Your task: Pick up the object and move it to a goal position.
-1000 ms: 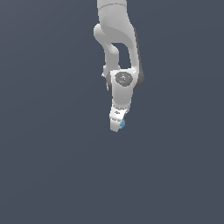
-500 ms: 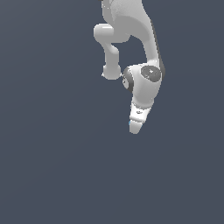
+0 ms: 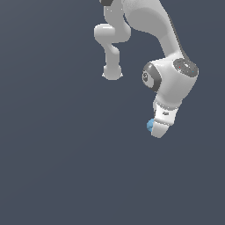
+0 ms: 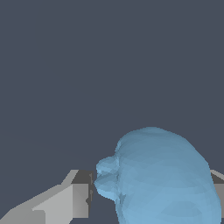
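Object (image 4: 164, 179): a light-blue rounded blob, seated between the fingers of the gripper (image 3: 157, 130). In the wrist view it fills the space between one grey finger (image 4: 65, 199) on one side and a sliver of the opposite finger at the far edge of the frame. A small lobed bulge on the blob appears to touch the inner face of the nearer finger. In the exterior view only a small blue patch (image 3: 150, 125) shows at the fingertip end, on the exterior view's left side of the gripper.

Gripper state: pinching the object. The fingers are spread only as far as the blob's width allows.

Step in hand (judged): carry the held object to the goal position. No goal marker is visible in either view, so the remaining distance cannot be determined.

Recommended practice for the carry:
- Maintain closing force throughout. The blob is rounded and irregular, so contact areas are probably small and it may roll or squirt out if the pinch relaxes.
- Keep wrist rotation smooth. Abrupt reorientation could shift the object along the finger pads.
- Move at moderate speed and slow down gradually near the goal.
- Watch the wrist view: the blob should stay centred between the fingers.

No surface or obstacle appears below or beside the gripper; the background is uniform dark grey.
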